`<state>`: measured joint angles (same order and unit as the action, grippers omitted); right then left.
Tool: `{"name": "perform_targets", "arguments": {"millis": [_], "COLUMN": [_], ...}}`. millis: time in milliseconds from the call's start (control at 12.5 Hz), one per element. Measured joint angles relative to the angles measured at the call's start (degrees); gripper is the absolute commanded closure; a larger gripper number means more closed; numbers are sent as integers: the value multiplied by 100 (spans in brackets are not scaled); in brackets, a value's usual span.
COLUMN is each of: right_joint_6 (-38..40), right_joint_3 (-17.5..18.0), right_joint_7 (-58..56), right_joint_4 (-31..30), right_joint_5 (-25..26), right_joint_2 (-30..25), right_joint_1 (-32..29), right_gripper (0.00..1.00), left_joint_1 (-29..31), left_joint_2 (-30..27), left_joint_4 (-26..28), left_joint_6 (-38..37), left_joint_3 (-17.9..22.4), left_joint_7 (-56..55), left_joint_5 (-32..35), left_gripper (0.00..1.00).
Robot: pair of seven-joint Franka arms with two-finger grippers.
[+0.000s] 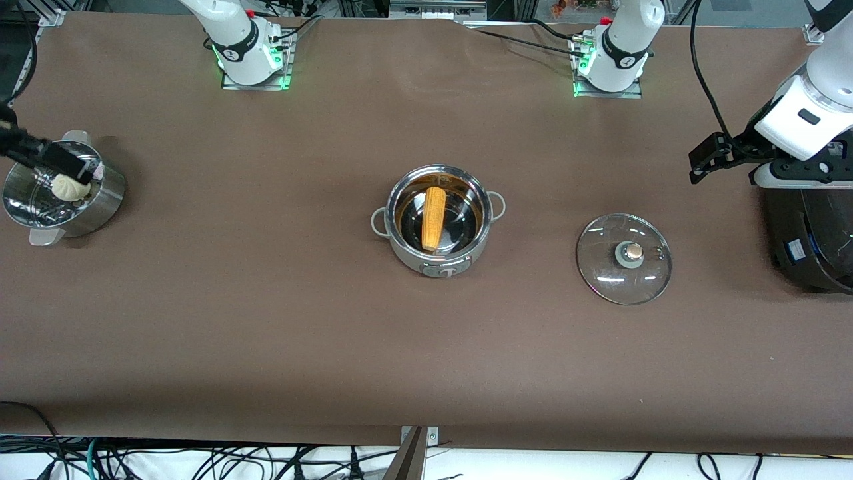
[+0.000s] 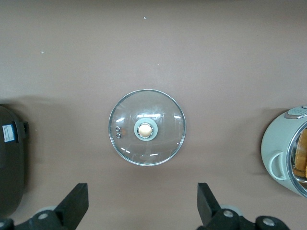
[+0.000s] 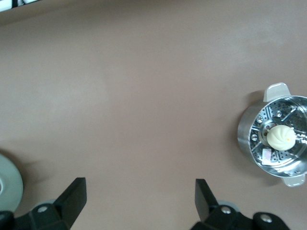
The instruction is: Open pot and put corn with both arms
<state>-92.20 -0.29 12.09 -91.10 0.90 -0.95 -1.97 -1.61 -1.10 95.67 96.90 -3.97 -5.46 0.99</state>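
Two grippers are up in the air, and both are showing their fingers wide apart with nothing between them. The left gripper (image 2: 139,206) is hanging over the bare table near the left arm's end; in its wrist view the two black fingers (image 2: 76,201) are standing well apart, and the glass lid (image 2: 147,127) is lying flat on the table between them in that view but far below. In the front view this gripper (image 1: 710,160) is showing beside the big black cooker (image 1: 810,233), which is standing at the edge of the table. The right gripper (image 3: 139,203) is also spread open and empty in its wrist view. In the front view it (image 1: 56,163) is hanging over the steel steamer (image 1: 100,200) at the right arm's end, where a white bun (image 1: 70,187) is sitting inside; how high it is above the steamer I cannot tell well, because the fingers are covering part of it. The pot (image 1: 436,257) is standing open in the middle of the table, well apart from both grippers. The corn (image 1: 433,217) is lying inside the pot, leaning with one end toward the front camera. The lid (image 1: 624,259) is resting on the table (image 1: 266,320) beside the pot, toward the left arm's end, its knob pointing up.
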Motion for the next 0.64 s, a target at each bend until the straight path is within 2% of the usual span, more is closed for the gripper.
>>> {"name": "perform_targets", "arguments": {"millis": [240,640], "right_joint_6": [35,164], "right_joint_3": [-2,55], "right_joint_7": [-932,-1072], "right_joint_4": [-163,-8], "right_joint_5": [0,5], "right_joint_2": [-107,189], "right_joint_1": [-169,-104], "right_gripper": [0,0], "left_joint_1": [-1,-1], "left_joint_2": [0,0], "left_joint_4": [0,0], "left_joint_6": [-12,-17], "left_joint_3": [0,0], "left_joint_7": [0,0], "left_joint_5": [0,0], "left_gripper": [0,0]}}
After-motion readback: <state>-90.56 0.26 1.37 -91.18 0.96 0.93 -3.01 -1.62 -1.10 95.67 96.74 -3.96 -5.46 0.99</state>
